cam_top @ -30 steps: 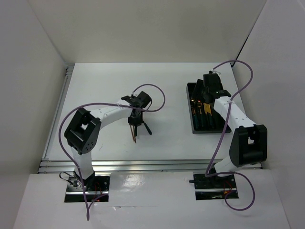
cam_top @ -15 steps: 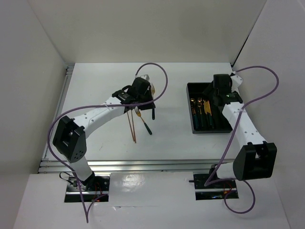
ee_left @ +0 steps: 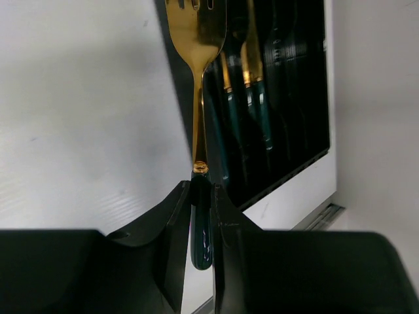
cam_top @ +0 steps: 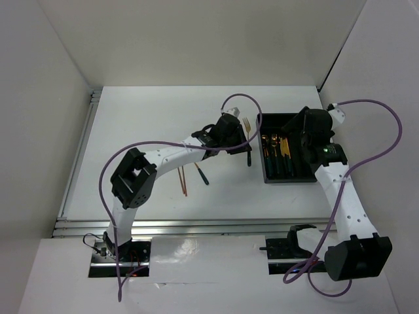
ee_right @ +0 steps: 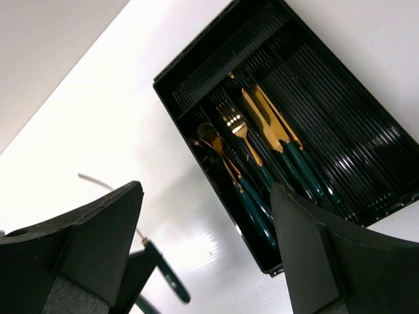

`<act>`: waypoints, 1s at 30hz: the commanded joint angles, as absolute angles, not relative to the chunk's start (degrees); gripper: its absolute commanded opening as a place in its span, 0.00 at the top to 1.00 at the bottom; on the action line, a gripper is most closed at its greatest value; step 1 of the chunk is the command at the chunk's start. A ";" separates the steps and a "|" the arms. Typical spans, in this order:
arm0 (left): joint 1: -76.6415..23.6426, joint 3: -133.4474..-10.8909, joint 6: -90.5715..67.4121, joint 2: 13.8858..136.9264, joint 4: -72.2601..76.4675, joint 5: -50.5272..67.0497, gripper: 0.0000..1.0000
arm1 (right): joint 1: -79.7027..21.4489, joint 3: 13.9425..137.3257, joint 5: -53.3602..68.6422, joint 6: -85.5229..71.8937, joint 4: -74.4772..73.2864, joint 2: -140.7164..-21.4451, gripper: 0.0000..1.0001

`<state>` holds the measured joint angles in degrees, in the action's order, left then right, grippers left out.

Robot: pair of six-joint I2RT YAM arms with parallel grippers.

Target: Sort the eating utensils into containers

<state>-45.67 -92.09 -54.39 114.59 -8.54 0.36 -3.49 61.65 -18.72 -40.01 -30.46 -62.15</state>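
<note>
My left gripper (cam_top: 246,140) is shut on the teal handle of a gold-headed fork (cam_top: 247,123) and holds it just left of the black divided tray (cam_top: 278,116). In the left wrist view the fork (ee_left: 196,39) points forward from the gripper (ee_left: 201,196), over the tray's (ee_left: 294,78) near edge. My right gripper (cam_top: 302,125) is open and empty above the tray (ee_right: 357,131). Several gold-and-teal utensils (ee_right: 252,140) lie in the tray's left compartments. Brown chopsticks (cam_top: 183,180) and one teal-handled utensil (cam_top: 201,175) lie on the table.
The white table (cam_top: 144,124) is enclosed by white walls on the left, back and right. The right wall stands close beside the tray. A metal rail (cam_top: 196,226) runs along the near edge.
My left gripper has lifted a fork from the middle of the table and carried it right to the tray's left edge. My right arm has drawn back and up from the tray.
</note>
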 commanded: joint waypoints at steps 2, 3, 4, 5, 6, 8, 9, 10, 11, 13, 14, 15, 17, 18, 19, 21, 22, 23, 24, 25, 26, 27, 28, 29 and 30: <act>-46.75 -97.38 -58.45 117.68 -0.88 0.97 0.77 | -3.25 59.77 -18.10 -40.25 -28.65 -60.21 0.14; -46.76 -98.08 -59.14 118.82 0.69 0.97 0.77 | -3.25 59.24 -18.11 -39.64 -28.04 -59.16 0.14; -47.37 -98.09 -59.67 118.83 1.75 0.97 0.77 | -3.25 59.24 -18.71 -39.64 -27.34 -58.54 0.14; -47.37 -98.09 -59.68 119.70 2.80 0.97 0.76 | -3.25 57.93 -19.24 -39.64 -27.33 -58.54 0.14; -47.98 -98.70 -60.20 120.23 3.51 0.97 0.76 | -3.25 57.40 -19.25 -39.64 -26.72 -57.58 0.14; -48.51 -99.40 -60.73 121.90 5.53 0.97 0.76 | -3.25 56.26 -18.55 -39.64 -25.93 -56.26 0.14; -48.52 -100.10 -61.43 122.43 6.23 0.97 0.76 | -3.25 55.38 -18.54 -39.64 -25.41 -56.25 0.14; -49.04 -100.11 -62.04 123.82 6.76 0.97 0.76 | -3.25 55.37 -17.76 -39.64 -25.40 -55.64 0.14; -49.04 -101.15 -62.05 124.62 7.81 1.49 0.76 | -3.25 54.85 -17.75 -39.64 -24.88 -55.63 0.14; -49.04 -102.73 -63.36 126.12 8.52 2.10 0.76 | -3.25 54.84 -17.23 -39.64 -24.87 -55.11 0.14; -49.04 -103.27 -63.37 127.52 8.53 3.07 0.76 | -3.25 54.84 -17.23 -39.64 -24.87 -55.11 0.14; -49.04 -104.40 -63.37 128.23 9.13 3.08 0.76 | -3.25 54.84 -17.23 -39.64 -24.87 -55.11 0.14; -49.66 -105.03 -63.89 128.76 9.14 3.69 0.76 | -3.25 54.32 -17.23 -39.64 -24.26 -54.58 0.14; -49.66 -105.73 -63.90 129.54 10.01 3.69 0.76 | -3.25 54.32 -17.23 -39.64 -24.26 -54.06 0.14; -50.18 -105.73 -63.90 130.25 10.80 3.69 0.74 | -3.25 53.79 -17.23 -39.64 -24.26 -54.05 0.14; -50.19 -106.26 -64.42 130.95 12.03 4.21 0.74 | -3.25 53.79 -17.23 -39.64 -23.74 -54.05 0.14; -50.19 -106.26 -64.42 131.83 12.56 4.22 0.74 | -3.25 53.79 -17.23 -39.64 -23.73 -54.05 0.14; -50.19 -106.78 -65.12 131.84 13.61 4.22 0.73 | -3.25 53.79 -16.70 -39.64 -23.73 -54.05 0.14; -50.19 -106.79 -65.82 132.71 14.41 4.91 0.73 | -3.25 53.27 -16.70 -39.64 -23.73 -54.05 0.14; -50.19 -106.79 -65.83 133.24 15.28 4.92 0.73 | -3.25 53.26 -16.70 -39.64 -23.73 -54.05 0.14; -50.71 -106.79 -66.70 133.24 16.08 5.62 0.73 | -3.25 53.26 -16.70 -39.64 -23.73 -54.05 0.14; -50.71 -106.79 -67.49 134.11 17.56 5.62 0.73 | -3.25 53.26 -16.70 -39.64 -23.73 -54.05 0.14; -50.71 -106.79 -67.50 134.90 18.27 6.15 0.73 | -3.25 53.26 -16.70 -39.64 -23.73 -54.05 0.14; -50.71 -106.79 -67.50 134.91 18.28 6.15 0.73 | -3.25 52.74 -16.70 -39.64 -23.73 -54.05 0.14; -51.32 -106.79 -68.02 135.43 18.80 5.54 0.73 | -3.25 52.73 -16.70 -39.12 -23.73 -54.05 0.14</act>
